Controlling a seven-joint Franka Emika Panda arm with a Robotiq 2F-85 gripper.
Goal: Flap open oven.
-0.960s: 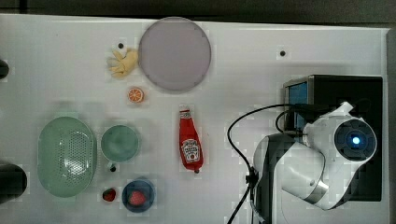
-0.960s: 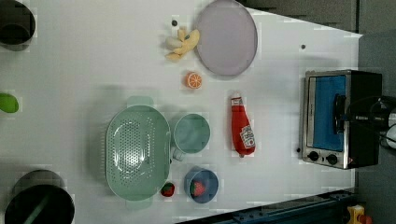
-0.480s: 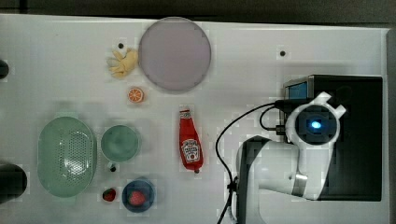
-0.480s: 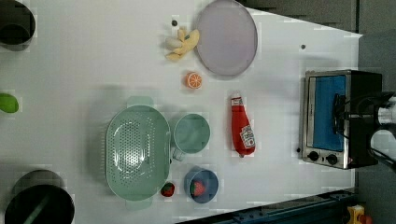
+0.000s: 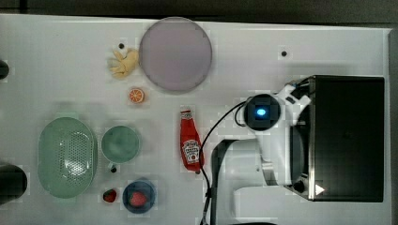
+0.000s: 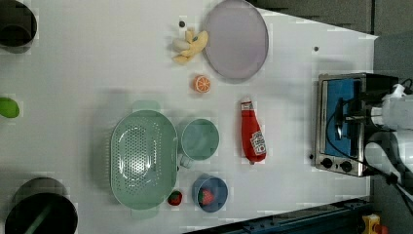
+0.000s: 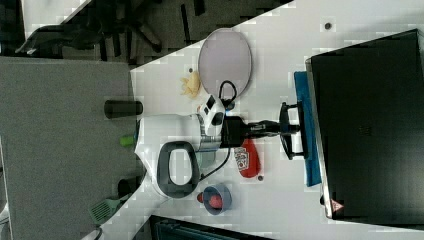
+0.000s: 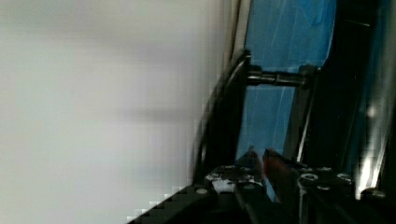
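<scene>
Since a second ago your arm has swung across the top view toward its left, off the oven's roof and out in front of the oven's face; everything else on the table but the oven door has stayed put.

The oven (image 5: 349,136) stands at the table (image 5: 56,56) edge on the top view's right, its blue glass door (image 6: 347,114) facing the ketchup bottle (image 5: 190,146). In the right view your gripper (image 7: 286,129) sits right against the door's dark bar handle (image 7: 291,131), the forearm stretched level from the white wrist straight toward the oven front. In the wrist view the fingertips (image 8: 254,158) lie close together just beside the handle (image 8: 224,116) and its silver post, with blue glass behind; they look nearly pinched together, but you cannot tell from these pictures whether they actually grip the bar. In the left view the door has swung partly out from its silver frame, above the two black knobs (image 6: 336,164).

The arm's base is near the table edge at the top view's bottom, elbow bent, cable looping past the bottle.
</scene>
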